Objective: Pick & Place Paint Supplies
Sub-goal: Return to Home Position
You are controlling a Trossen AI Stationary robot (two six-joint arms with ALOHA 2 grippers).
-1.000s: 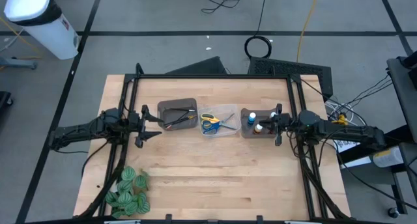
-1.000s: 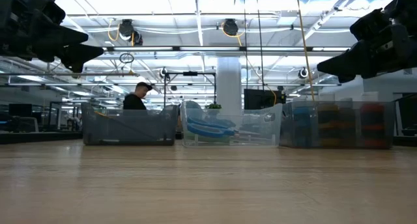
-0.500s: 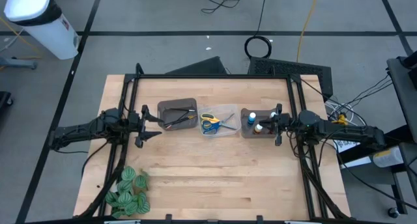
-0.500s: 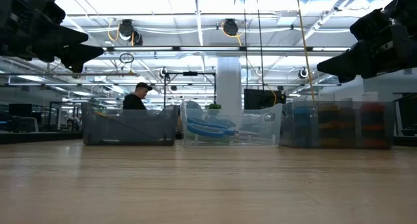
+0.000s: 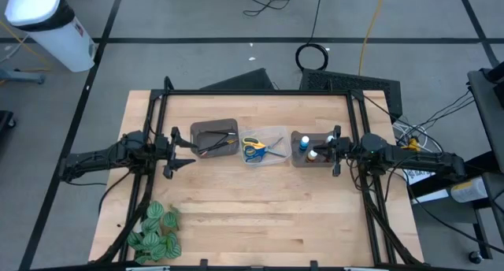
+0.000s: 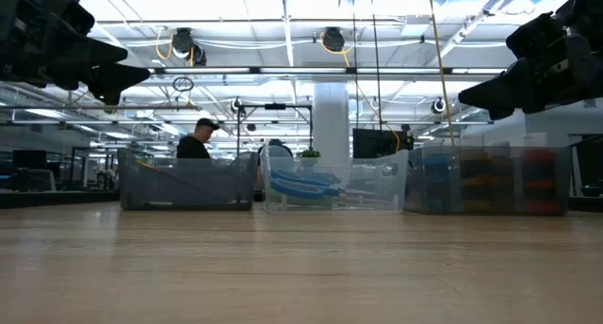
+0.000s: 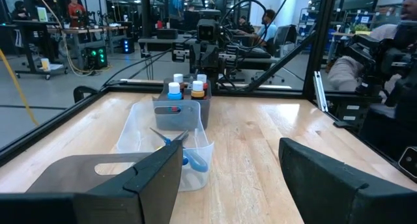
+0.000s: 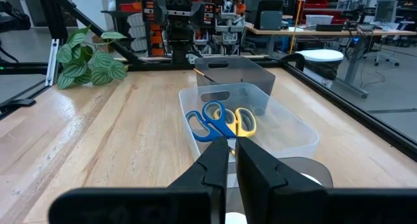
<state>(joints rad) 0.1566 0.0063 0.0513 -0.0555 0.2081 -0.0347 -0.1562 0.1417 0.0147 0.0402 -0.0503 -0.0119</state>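
Nothing has moved since a second ago. At mid-left, the left end effector (image 5: 187,153) hangs wide open and empty beside the paintbrushes (image 5: 218,142) in a grey bin (image 5: 206,129). At mid-right, the right end effector (image 5: 332,151), closed on nothing, hangs beside the paint bottles (image 5: 309,151). Between them, at centre, lie the scissors (image 5: 255,150).

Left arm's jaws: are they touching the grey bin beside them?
Apart. In the low view the left gripper, jaws open, hangs well above the grey bin, with open room visible between them.
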